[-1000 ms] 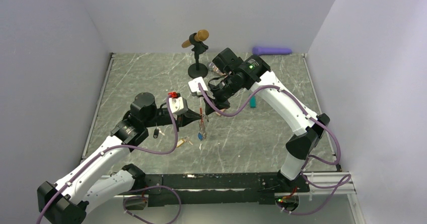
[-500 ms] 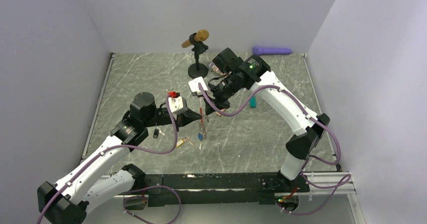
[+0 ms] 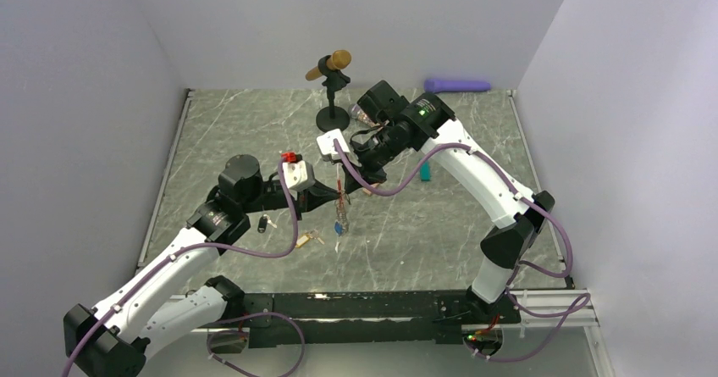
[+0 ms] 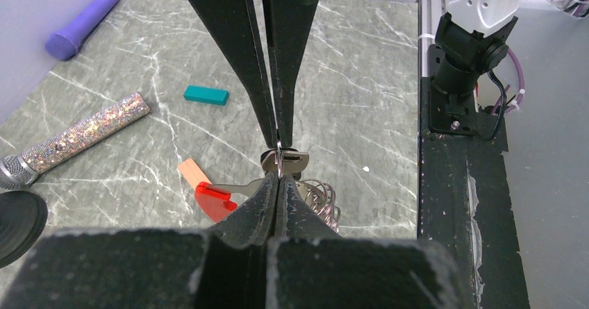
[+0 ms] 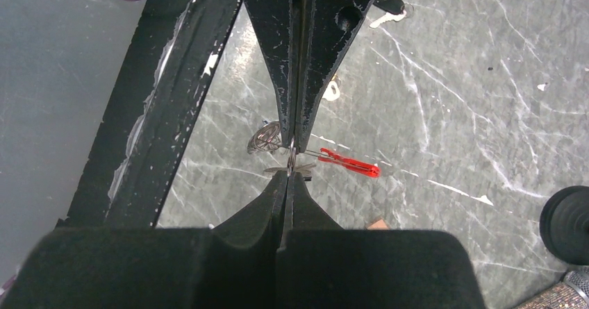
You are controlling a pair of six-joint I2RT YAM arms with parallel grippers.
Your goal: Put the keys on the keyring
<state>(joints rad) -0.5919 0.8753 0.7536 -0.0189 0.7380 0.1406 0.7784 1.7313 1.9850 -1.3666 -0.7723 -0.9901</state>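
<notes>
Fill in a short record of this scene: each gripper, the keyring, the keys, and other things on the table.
left gripper: shut, pinching the keyring by its metal part
right gripper: shut on the same keyring, tip to tip with the left
keyring: held above the table between both grippers
blue-tag key: dangles below the keyring
loose keys: black-tag key, yellow-tag key, lying on the table
other things: teal block, glittery tube

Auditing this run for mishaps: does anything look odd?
Nothing spilled or broken. A black-tagged key and a yellow-tagged key lie loose on the table, away from the keyring pinched by left tool and right tool.
</notes>
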